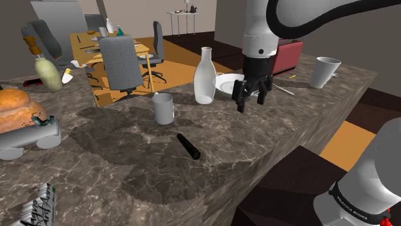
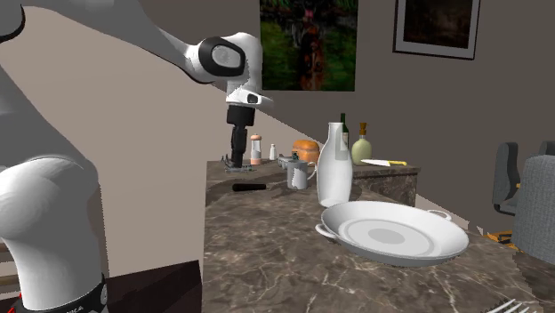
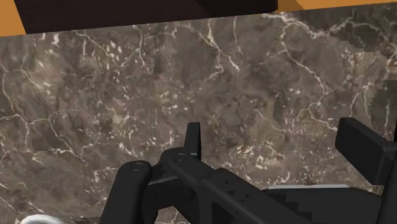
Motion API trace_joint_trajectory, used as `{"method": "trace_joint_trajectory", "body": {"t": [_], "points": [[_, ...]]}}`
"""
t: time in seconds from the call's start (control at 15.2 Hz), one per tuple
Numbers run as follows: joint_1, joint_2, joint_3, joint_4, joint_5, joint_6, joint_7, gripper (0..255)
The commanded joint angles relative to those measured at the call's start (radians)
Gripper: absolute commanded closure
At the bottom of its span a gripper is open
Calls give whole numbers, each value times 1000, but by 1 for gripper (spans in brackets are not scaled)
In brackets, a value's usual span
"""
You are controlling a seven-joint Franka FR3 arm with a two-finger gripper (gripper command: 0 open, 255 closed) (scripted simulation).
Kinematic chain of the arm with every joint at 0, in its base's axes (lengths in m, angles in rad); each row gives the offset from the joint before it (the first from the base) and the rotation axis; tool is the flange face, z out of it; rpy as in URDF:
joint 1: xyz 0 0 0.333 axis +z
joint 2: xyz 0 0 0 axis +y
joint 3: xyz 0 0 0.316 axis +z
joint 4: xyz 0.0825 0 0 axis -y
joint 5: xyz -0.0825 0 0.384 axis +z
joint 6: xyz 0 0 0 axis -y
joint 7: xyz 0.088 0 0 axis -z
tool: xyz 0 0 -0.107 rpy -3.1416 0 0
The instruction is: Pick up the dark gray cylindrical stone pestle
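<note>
Gripper (image 1: 251,104) hangs fingers-down over the marble counter (image 1: 270,138), not touching anything. Fingers are spread with nothing between them. The wrist view (image 3: 278,137) confirms this: two black fingers well apart, bare brown veined stone beneath.

Pestle (image 1: 189,146) is a short dark rod lying flat on the counter, near the counter's front edge. In the shoulder view it sits down and to the left of the gripper, with the grey cup (image 1: 163,108) just beyond it. In the second exterior view the pestle (image 2: 251,187) lies just beside the cup (image 2: 298,176), with the gripper (image 2: 236,162) above its far end. How high the gripper is above the stone is hard to judge from either angle, probably fairly high.

Other items on the counter:
- a white carafe (image 1: 204,77), upright
- a white plate (image 1: 226,84) just beside the carafe, behind the gripper in the shoulder view
- a white mug (image 1: 324,70) at the far corner
- an orange loaf (image 1: 16,103) and a pale bottle (image 1: 48,74) at the shoulder view's left

A grey office chair (image 1: 121,61) stands past the counter on the orange floor.
</note>
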Motion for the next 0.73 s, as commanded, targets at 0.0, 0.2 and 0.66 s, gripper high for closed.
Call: {"method": "trace_joint_trajectory", "body": {"t": [0.0, 0.2, 0.66], "points": [[10, 68, 34, 27, 5, 43, 34, 0], [25, 165, 83, 79, 4, 87, 90, 0], [62, 412, 181, 240, -50, 165, 233, 0]]}}
